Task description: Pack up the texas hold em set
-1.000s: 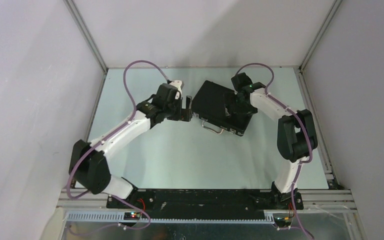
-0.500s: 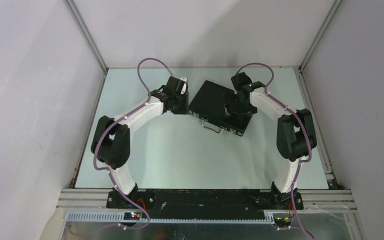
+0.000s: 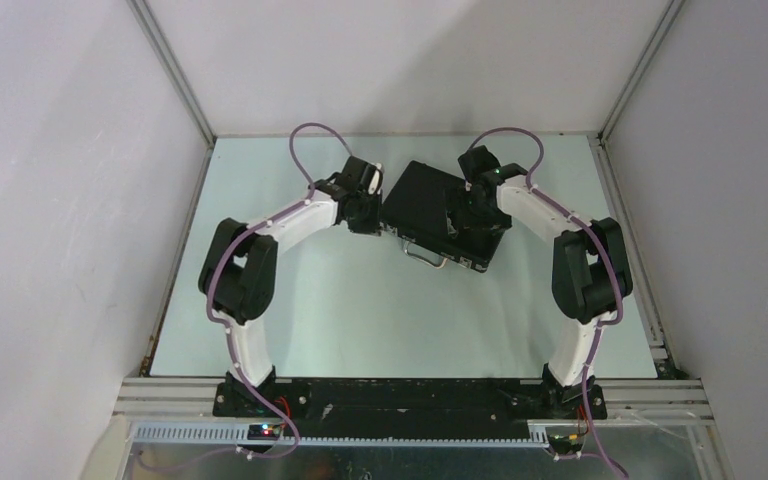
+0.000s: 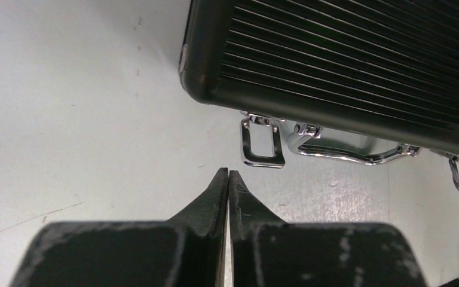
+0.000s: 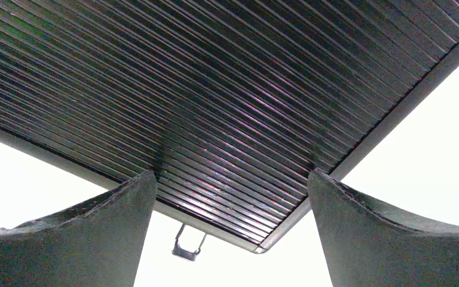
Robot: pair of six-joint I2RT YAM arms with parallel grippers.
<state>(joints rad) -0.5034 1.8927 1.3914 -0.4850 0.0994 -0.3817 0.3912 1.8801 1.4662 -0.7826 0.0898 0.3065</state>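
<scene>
ribbed black briefcase lid [image 5: 227,89] beyond wide-spread fingers [image 5: 77,239], silver latch [image 5: 188,244] at its edge

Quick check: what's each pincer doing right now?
Left pincer: closed, empty, tips near a latch of the briefcase.
Right pincer: open wide over the briefcase lid, holding nothing.

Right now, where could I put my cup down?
The widest bare patch is the near half of the table, bounded by the left arm, right arm and briefcase. The far-left corner is bare too. Crowded: beside and over the briefcase, at the left gripper and right gripper.
</scene>
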